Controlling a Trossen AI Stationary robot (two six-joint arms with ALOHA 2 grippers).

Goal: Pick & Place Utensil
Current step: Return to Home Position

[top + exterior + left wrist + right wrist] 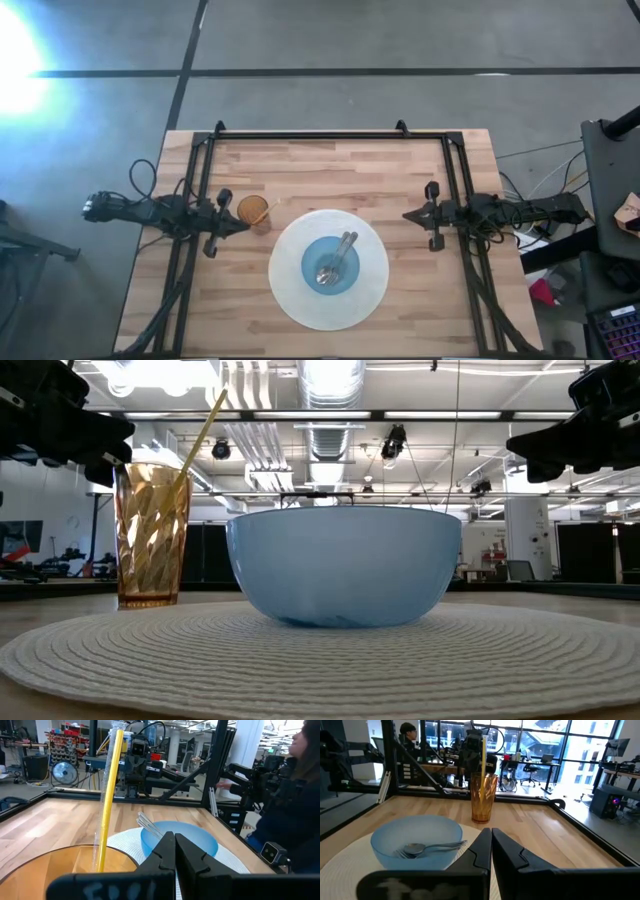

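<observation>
A blue bowl (330,265) stands on a round white placemat (290,290) near the table's front middle. A metal spoon and fork (337,258) lie in the bowl, their handles leaning on its far rim; they also show in the right wrist view (427,848). An amber glass (253,212) with a yellow straw (109,795) stands left of the mat. My left gripper (243,226) is shut and empty, right beside the glass. My right gripper (408,215) is shut and empty, right of the mat.
Black frame rails (330,135) run along the table's far edge and both sides. A person (295,805) stands beyond the table's front edge. Bare wood lies between the mat and the far rail.
</observation>
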